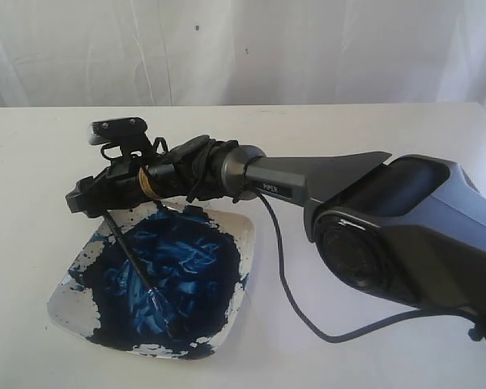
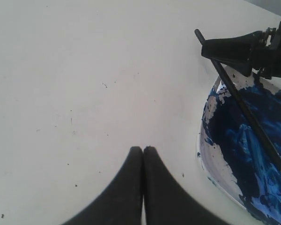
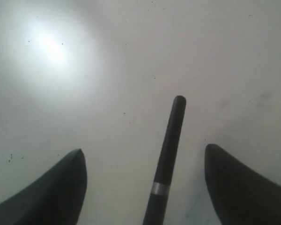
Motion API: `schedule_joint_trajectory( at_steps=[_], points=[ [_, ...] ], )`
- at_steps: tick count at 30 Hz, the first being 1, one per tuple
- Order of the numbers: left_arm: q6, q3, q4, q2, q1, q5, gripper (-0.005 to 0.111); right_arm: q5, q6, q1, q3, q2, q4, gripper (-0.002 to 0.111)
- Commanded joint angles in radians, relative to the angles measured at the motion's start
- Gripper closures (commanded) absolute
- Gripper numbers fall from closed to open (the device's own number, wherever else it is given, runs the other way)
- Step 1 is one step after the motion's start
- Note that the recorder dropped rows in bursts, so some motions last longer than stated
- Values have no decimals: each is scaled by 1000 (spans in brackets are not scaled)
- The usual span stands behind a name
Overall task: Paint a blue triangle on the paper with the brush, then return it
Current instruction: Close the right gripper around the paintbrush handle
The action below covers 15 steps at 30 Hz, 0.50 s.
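The brush slants across a square white dish smeared with dark blue paint, its bristle tip down in the paint. Its black handle rises toward my right gripper, which hovers over the dish's far left corner. In the right wrist view the handle stands between the wide-apart fingers of the right gripper and touches neither. My left gripper is shut on nothing, over bare white table beside the dish. From there the brush and right gripper show too. The paper and the blue triangle are not in view.
My right arm reaches from the right across the table, and its black cable hangs in a loop down to the surface. A white curtain closes off the back.
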Motion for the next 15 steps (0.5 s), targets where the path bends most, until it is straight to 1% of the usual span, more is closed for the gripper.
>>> schedule_joint_trajectory(
  at_steps=[1,3,7,15],
  points=[
    [1,-6,1,6,1,-10,107,26,-20,3,-6,-1,-8,42],
    [1,-6,1,6,1,-10,107,44,-20,3,-6,-1,-8,43],
    [1,-6,1,6,1,-12,107,40,-20,3,-6,6,-8,48],
    [1,-6,3,6,1,-12,107,19,-32,9,-6,26,-8,49]
  ],
)
